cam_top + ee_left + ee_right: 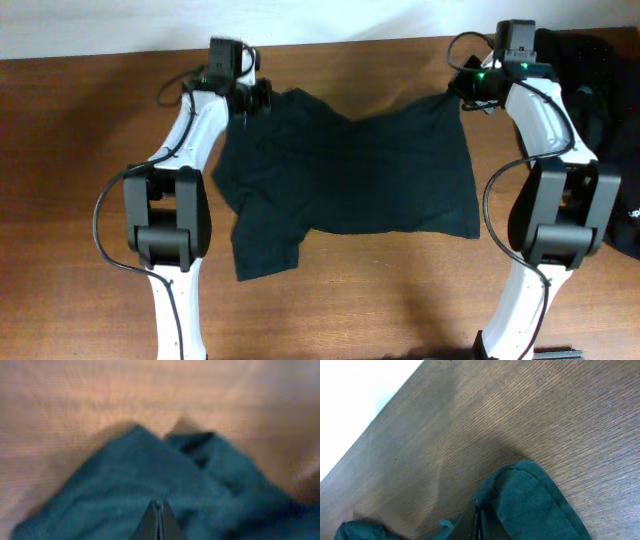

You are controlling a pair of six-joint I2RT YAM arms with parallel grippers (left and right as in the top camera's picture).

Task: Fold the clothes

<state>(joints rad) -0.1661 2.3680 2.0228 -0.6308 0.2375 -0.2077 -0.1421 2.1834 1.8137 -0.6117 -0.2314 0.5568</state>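
A dark teal T-shirt (350,175) lies spread on the brown table, one sleeve folded toward the front left. My left gripper (252,100) is shut on the shirt's far left corner; in the left wrist view its closed fingertips (158,505) pinch the teal cloth (125,485). My right gripper (462,92) is shut on the shirt's far right corner; in the right wrist view the closed fingertips (478,510) hold the cloth's hem (530,500) just above the wood.
A pile of black clothing (605,110) lies at the table's right edge beside the right arm. The table's far edge meets a white wall (320,15). Bare wood (380,290) lies in front of the shirt.
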